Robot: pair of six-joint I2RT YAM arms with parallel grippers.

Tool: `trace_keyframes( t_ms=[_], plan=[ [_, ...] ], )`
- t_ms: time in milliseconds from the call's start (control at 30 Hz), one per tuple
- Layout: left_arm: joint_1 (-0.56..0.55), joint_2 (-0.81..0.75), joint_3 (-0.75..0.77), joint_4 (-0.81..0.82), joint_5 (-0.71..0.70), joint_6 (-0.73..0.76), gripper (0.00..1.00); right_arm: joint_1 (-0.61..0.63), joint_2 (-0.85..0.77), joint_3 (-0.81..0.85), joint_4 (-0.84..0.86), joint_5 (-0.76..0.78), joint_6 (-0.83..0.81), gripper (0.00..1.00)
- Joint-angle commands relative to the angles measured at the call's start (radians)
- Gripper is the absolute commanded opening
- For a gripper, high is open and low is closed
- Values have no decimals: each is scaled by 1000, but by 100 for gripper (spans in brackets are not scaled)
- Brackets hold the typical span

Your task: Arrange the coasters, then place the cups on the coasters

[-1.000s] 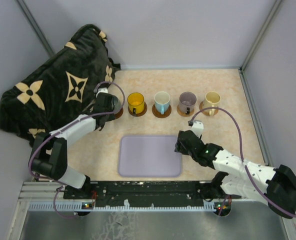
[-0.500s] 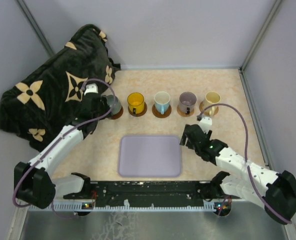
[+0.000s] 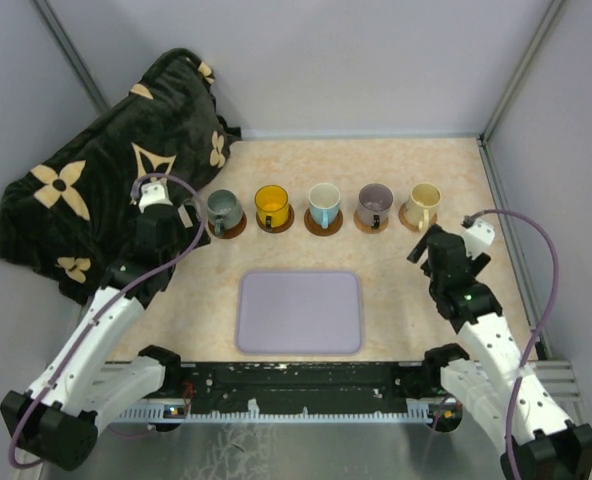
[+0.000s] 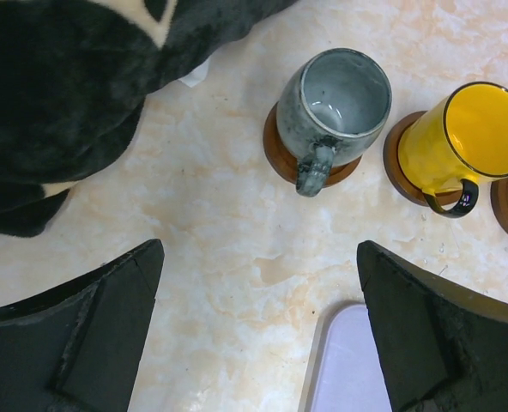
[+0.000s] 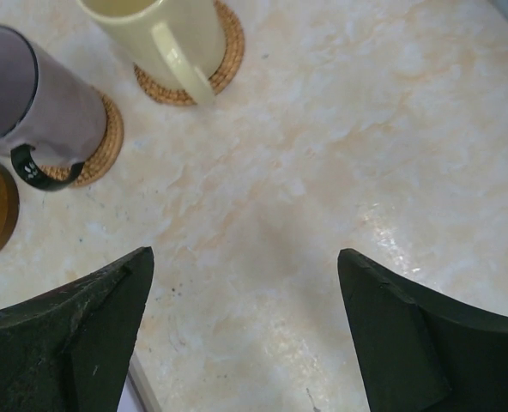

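1. Top view.
   - Tray (image 3: 299, 312): lavender, lying flat.
   - Five cups stand in one row beyond the tray, each on one of the coasters (image 3: 325, 228). From left to right they are the grey-green cup (image 3: 223, 209), yellow cup (image 3: 272, 204), blue cup (image 3: 324, 203), purple cup (image 3: 375, 203) and beige cup (image 3: 424, 202).
   - Blanket (image 3: 96, 190): dark with a tan flower print, heaped beyond and left of the tray.
   - Left claw (image 3: 188, 226): left of the tray and beyond it, near the grey-green cup but apart from it. It is spread wide and holds nothing.
   - Right claw (image 3: 431, 246): right of the tray, on the near side of the beige cup. It is spread wide and holds nothing.
2. Left wrist view.
   - Both fingers (image 4: 99, 330) stand far apart over bare table, with nothing between them.
   - The tray corner shows between them at the bottom edge.
   - Beyond it, the grey-green cup sits upright on a dark coaster with its handle toward the tray.
   - The yellow cup is just to its right on its own dark coaster.
3. Right wrist view.
   - The fingers (image 5: 74, 343) are wide apart and empty.
   - The beige and purple cups each stand on a woven tan coaster, handles toward the claw.
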Motion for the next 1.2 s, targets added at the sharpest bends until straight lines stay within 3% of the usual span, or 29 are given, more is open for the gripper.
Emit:
trace_keyframes(
  t_ms=[0, 67, 267, 500, 867, 1167],
  plan=[
    [6, -102, -30, -72, -62, -37, 100, -18, -109, 94, -66, 126, 1, 94],
    [7, -144, -34, -96, -66, -45, 100, -18, -168, 122, -85, 154, 14, 98],
    [6, -256, 3, -219, -114, -98, 100, -18, -272, 203, -168, 227, 14, 99],
    [7, -369, 21, -231, -137, -57, 100, -18, -348, 254, -258, 310, -35, 99],
    [7, -390, 62, -299, -203, -66, 99, -18, -504, 286, -194, 391, -151, 99],
    [6, -452, 46, -257, -196, -73, 99, -18, -516, 278, -191, 399, -162, 99]
  ],
)
